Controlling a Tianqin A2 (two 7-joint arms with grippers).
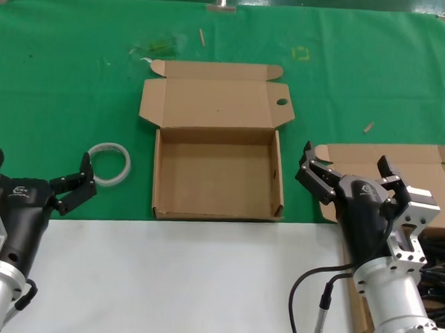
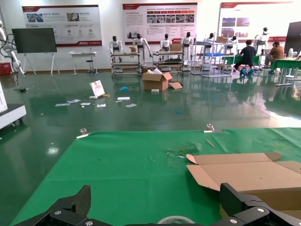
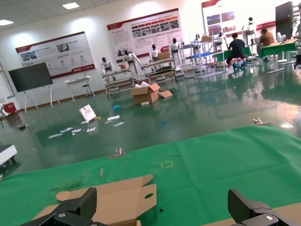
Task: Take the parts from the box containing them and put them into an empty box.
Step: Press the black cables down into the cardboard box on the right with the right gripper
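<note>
The empty box (image 1: 214, 208) lies open at the table's middle, nothing inside; its hinged lid has a small round hole in the right tab. It also shows in the left wrist view (image 2: 249, 174) and the right wrist view (image 3: 117, 200). The box containing the parts (image 1: 402, 156) sits at the right with its plain lid open, mostly hidden by my right arm. Black cables (image 1: 439, 271) show at the right edge behind that arm. My right gripper (image 1: 345, 156) is open and empty over the left part of that box's lid. My left gripper (image 1: 42, 161) is open and empty at the left, near the table's front.
A translucent white ring (image 1: 109, 164) lies on the green cloth between my left gripper and the empty box; it also shows in the left wrist view (image 2: 175, 220). A white strip (image 1: 179, 283) runs along the table's front. Clamps hold the cloth's far edge.
</note>
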